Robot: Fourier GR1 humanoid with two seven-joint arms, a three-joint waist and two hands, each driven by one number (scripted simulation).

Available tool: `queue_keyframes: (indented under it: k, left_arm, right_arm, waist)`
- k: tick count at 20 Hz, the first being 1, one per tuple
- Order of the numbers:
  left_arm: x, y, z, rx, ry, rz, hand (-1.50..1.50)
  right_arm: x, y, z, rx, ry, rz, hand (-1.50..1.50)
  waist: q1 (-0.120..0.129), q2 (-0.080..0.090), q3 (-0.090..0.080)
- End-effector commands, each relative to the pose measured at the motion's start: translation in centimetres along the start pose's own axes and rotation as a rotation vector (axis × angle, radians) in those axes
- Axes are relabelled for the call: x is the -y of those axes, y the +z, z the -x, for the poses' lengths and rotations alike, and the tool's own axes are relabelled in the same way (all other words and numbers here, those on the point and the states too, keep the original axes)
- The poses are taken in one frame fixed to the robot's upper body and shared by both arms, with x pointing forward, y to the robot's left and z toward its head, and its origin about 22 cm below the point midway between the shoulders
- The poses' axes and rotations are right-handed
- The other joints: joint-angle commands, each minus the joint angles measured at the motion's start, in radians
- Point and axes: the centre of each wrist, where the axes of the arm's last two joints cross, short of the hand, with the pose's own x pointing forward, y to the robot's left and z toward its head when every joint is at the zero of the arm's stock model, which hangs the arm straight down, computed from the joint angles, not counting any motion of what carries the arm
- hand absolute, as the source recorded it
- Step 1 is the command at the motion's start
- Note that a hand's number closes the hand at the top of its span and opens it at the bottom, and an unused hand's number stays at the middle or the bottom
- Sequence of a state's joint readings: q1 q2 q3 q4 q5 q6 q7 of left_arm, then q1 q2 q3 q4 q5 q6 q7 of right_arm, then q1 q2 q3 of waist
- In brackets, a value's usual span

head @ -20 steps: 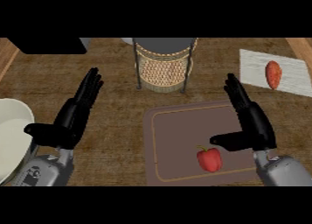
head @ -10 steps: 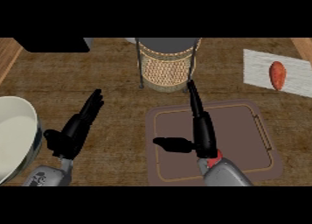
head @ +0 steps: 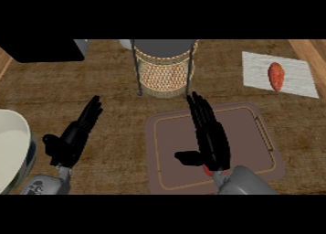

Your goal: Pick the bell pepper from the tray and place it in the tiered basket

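Only a sliver of the red bell pepper [head: 207, 170] shows, peeking out from under the heel of the right hand [head: 216, 153], well behind its fingertips and close to the grey wrist. It lies on the brown tray [head: 249, 137], at the tray's near part. The right hand's fingers [head: 200, 114] are stretched out straight and held close together, thumb sticking out to the side, clamped on nothing; they lie over the tray with their tips at its far edge. Just beyond those fingertips stands the tiered basket [head: 164, 75], wicker below and a dark round top above, on thin legs. Off to the right of the fingers, well apart, a white cloth [head: 293, 73] carries a reddish oblong piece of food [head: 276, 76]. The left hand [head: 69, 141] shows over the bare table [head: 111, 87], left of the tray, fingers straight too and holding nothing. Left of that hand sits a cream bowl [head: 7, 146], cut by the edge. Far beyond its fingertips is a black box [head: 47, 49]
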State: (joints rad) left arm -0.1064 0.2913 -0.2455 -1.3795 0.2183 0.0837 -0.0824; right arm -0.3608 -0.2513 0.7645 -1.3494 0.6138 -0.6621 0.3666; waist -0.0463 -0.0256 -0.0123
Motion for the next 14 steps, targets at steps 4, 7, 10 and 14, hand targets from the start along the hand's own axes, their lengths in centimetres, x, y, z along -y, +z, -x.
queue_keyframes:
  k: [4,7,10,14]
  left_arm:
    - [-0.6,0.4,0.4,-0.017,-0.011,-0.017,0.0]
    - [-1.0,0.4,0.4,-0.01,-0.02,-0.01,0.0]
    - [-0.6,0.2,0.5,-0.003,-0.004,-0.016,0.0]
    - [-0.7,0.4,0.4,0.008,0.0,0.006,0.0]
  right_arm:
    - [1.7,-0.1,3.2,-0.204,0.532,-0.234,-1.5]
    - [0.6,0.5,-0.5,-0.243,0.618,-0.322,-1.5]
    - [0.0,1.4,-5.4,-0.288,0.67,-0.366,-1.5]
    - [0.9,2.5,-11.6,-0.36,0.723,-0.353,-1.5]
  waist:
    - [-0.012,-0.016,-0.007]
    - [-0.009,-0.014,-0.004]
    - [-0.006,-0.008,0.001]
    - [0.011,0.004,0.006]
